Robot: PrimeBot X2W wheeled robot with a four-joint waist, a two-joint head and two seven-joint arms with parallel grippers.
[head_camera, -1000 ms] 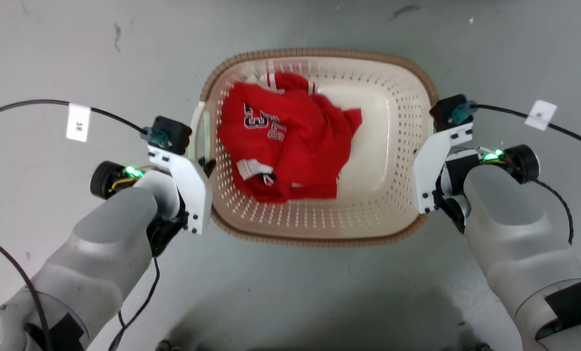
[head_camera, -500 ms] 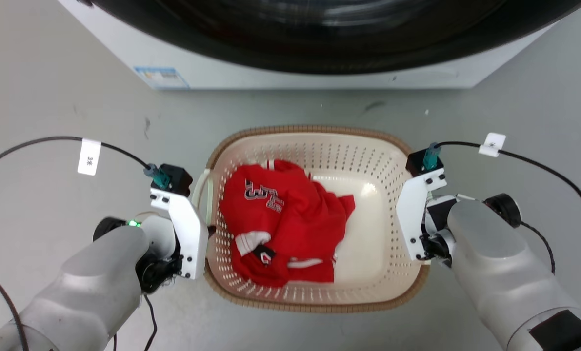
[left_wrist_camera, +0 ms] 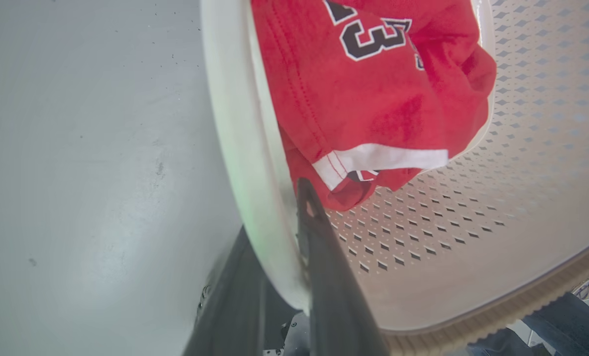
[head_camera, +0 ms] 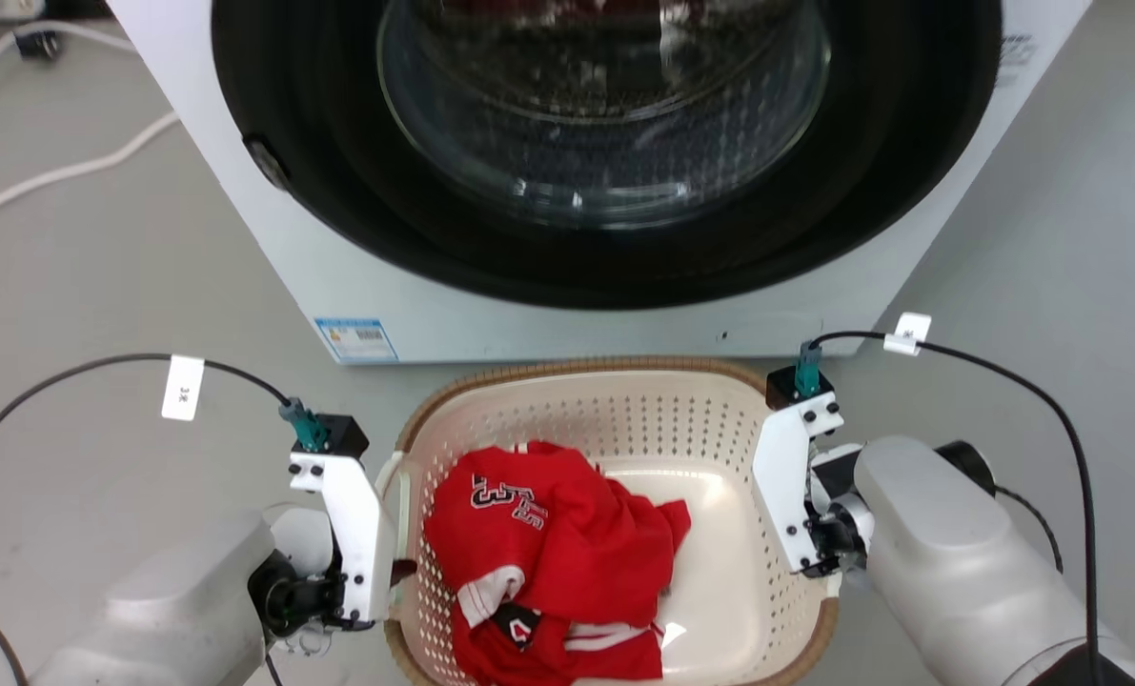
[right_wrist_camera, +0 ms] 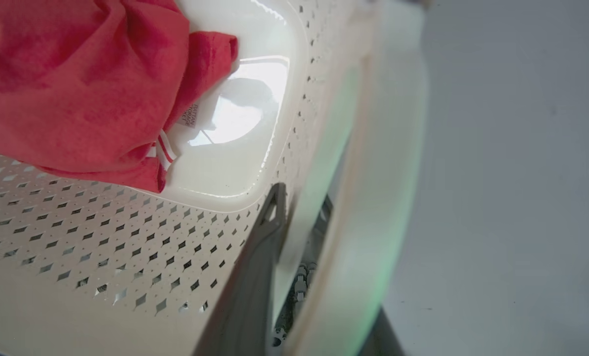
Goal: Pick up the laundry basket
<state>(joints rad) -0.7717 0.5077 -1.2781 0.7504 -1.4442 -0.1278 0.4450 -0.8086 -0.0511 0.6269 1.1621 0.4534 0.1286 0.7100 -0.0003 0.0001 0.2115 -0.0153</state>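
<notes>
Cream plastic basket: your laundry basket (head_camera: 624, 419) is low in the head view, in front of the washing machine (head_camera: 357, 286), with its far brown rim near the machine's foot. Its base is clear of the floor (head_camera: 100, 286).
Long axis: it runs left to right across you, so one short end faces each arm and neither arm is nearer.
Left jaws: clenched on the white left handle (left_wrist_camera: 235, 123). The inner finger (left_wrist_camera: 324, 277) sits in the gap between the handle and the perforated wall, and the outer one lies on the floor side.
Right jaws: grasping the right handle (right_wrist_camera: 393, 148) the same way. The inner finger (right_wrist_camera: 259, 257) lies along the wall, with the handle passing between the pair.
Load: a red jersey (head_camera: 557, 543) is bunched toward the left half, so you should expect that end to weigh a little more.
Relation that matters: the basket lies between your two pairs of jaws, and each handle is already inside its own pair. The coming move is therefore probably further straight up, with both arms rising at the same rate.
Risk: the handles look smooth and rounded. An uneven rise would tip the basket along its long axis and could let a handle slide through.
</notes>
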